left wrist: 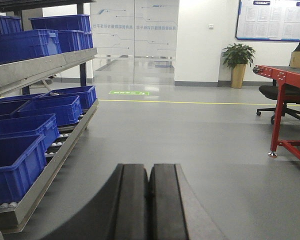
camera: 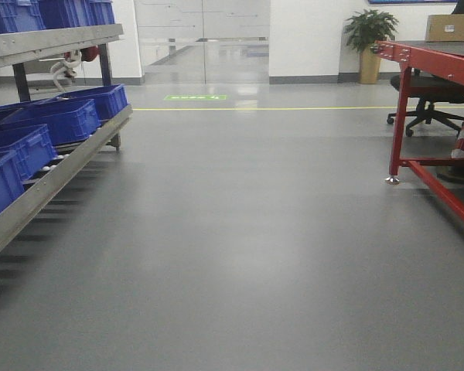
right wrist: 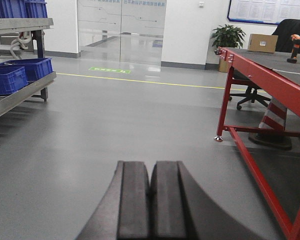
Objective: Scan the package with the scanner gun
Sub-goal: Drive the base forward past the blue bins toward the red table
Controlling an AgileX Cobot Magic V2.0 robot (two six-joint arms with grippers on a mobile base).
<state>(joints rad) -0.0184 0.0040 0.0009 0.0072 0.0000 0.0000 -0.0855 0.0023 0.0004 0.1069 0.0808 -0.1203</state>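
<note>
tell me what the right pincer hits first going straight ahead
Nothing near: the right pincer points along open floor, the red table off to its right. Far ahead it would probably reach the glass doors, though depth is unclear.

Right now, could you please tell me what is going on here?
Nothing is being handled yet. The left pincer and right pincer are both shut and empty, held out over the open floor. The package and the scanner gun sit apart at the far end of the red table, ahead on the right. Blue bins line a rack on the left.
</note>
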